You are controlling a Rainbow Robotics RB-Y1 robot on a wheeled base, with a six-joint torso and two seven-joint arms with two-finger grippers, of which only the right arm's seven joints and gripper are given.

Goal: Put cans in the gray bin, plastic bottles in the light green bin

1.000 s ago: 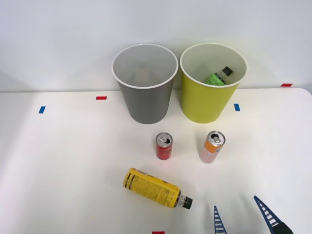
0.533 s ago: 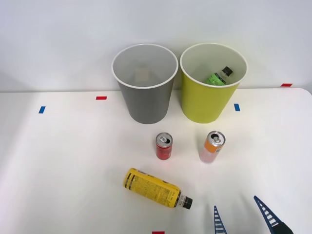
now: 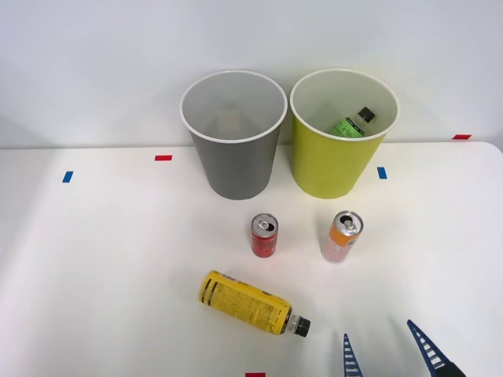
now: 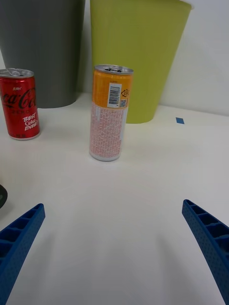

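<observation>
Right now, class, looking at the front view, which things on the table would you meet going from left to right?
Gray bin → yellow bottle → red can → lime bin → orange can → open right gripper.
</observation>
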